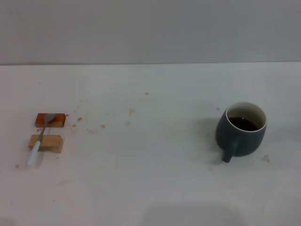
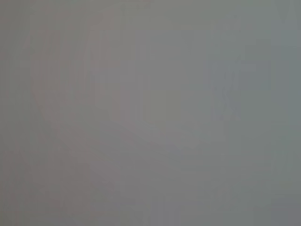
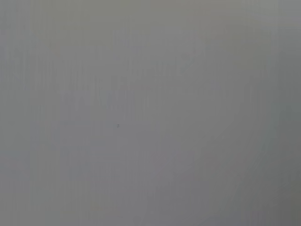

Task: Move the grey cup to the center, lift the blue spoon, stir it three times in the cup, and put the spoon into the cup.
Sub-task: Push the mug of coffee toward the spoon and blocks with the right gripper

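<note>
Head view: nothing started, cup first

Head view shows no arm or gripper; both wrist views give only blank grey, so finger state cannot be told. Grey cup (image 1: 241, 129) sits far right on the table (image 1: 155, 179), handle toward the robot, dark liquid inside. Blue spoon (image 1: 40, 139) lies far left across two wooden blocks (image 1: 47, 133). Judged: first step pending. Next: reach with right arm, grip cup, slide to center without spilling.
</note>
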`<state>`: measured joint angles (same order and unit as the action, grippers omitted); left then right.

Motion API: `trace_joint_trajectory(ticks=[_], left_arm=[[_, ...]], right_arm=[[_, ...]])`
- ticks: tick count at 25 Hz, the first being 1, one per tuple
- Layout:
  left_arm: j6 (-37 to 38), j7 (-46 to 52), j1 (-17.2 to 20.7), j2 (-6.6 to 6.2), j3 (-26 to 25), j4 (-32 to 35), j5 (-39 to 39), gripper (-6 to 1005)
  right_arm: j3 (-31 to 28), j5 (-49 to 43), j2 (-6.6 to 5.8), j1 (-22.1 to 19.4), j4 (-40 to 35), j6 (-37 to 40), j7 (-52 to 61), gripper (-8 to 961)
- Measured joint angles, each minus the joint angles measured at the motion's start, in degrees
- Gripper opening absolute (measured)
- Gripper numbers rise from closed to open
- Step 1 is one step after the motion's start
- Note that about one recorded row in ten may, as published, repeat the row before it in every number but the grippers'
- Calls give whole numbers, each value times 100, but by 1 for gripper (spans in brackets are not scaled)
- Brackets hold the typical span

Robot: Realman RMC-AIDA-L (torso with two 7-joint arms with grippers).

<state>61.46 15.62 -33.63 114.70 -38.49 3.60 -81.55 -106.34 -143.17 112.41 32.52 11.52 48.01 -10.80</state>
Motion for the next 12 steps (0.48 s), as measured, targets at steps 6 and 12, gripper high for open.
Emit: trace_joint_trajectory(ticks=[6,12], left_arm=[[-20,80,-2,-24,0,10,3,854],[-28,44,-9,-24,13,-1,-8,854]], right_arm=[[0,0,0,17,0,15,4,392],[0,-8,0,43,0,2,7,372]])
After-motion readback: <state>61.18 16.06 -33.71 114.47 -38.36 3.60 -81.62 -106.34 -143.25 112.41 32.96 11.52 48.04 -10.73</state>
